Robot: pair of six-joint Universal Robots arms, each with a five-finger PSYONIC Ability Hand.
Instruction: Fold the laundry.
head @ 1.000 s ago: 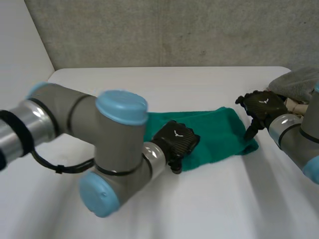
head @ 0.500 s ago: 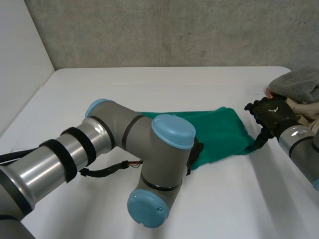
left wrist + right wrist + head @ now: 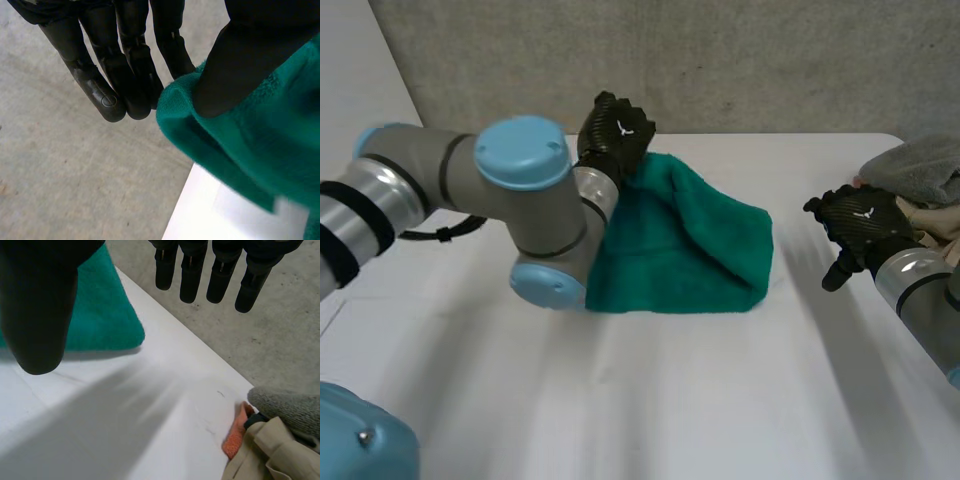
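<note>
- The step in hand looks like the first fold of the green towel [image 3: 692,250]: one edge is raised off the worktop [image 3: 720,400] and held above the rest of the cloth.
- The left hand [image 3: 616,133] grips that raised edge. In its wrist view the thumb [image 3: 235,60] presses the towel's rim against the straight fingers [image 3: 120,65], so the cloth is pinched and not merely resting there.
- From the left hand the towel slopes down to the worktop. Its lower part lies flat below the hand and beside the left arm, and a rounded fold bulges on the side toward the right hand [image 3: 858,225].
- The right hand hovers above the worktop with its fingers [image 3: 193,280] straight, its thumb held apart, and nothing in its grasp. It is well apart from the towel, with bare worktop between them. In its wrist view one towel corner lies beyond the thumb.
- On the right hand's far side from the towel sits a heap: a grey cloth [image 3: 920,170], a beige garment [image 3: 270,455] and an orange cloth [image 3: 235,437]. These are probably more laundry waiting.
- The next move probably calls for the left hand to carry the pinched edge across and lower it onto the opposite edge so the borders meet. The right hand could steady or smooth the flat part, since the bulging fold may crease unevenly.
</note>
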